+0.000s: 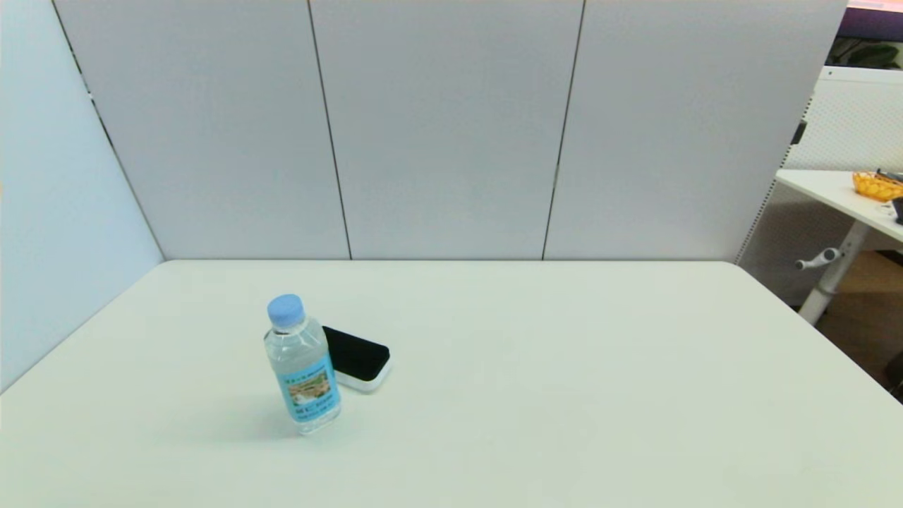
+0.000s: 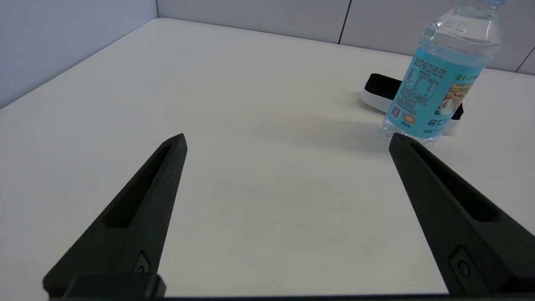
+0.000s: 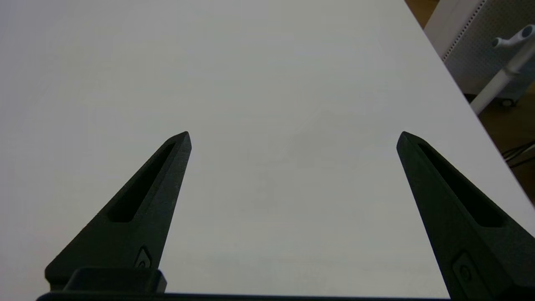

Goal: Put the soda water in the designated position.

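Note:
The soda water (image 1: pixel 302 365) is a small clear bottle with a light-blue cap and label, standing upright on the white table (image 1: pixel 564 367), left of centre. The left wrist view shows the same soda water (image 2: pixel 443 79) off to one side, beyond one fingertip. My left gripper (image 2: pixel 287 140) is open over bare table, short of the bottle and touching nothing. My right gripper (image 3: pixel 294 138) is open too, over bare table near the right edge. Neither arm shows in the head view.
A flat white block with a black top (image 1: pixel 358 358) lies just behind and right of the bottle, also visible as the block (image 2: pixel 382 93) in the left wrist view. Grey partition panels (image 1: pixel 444 127) close the back and left. A second desk (image 1: pixel 846 197) stands off to the right.

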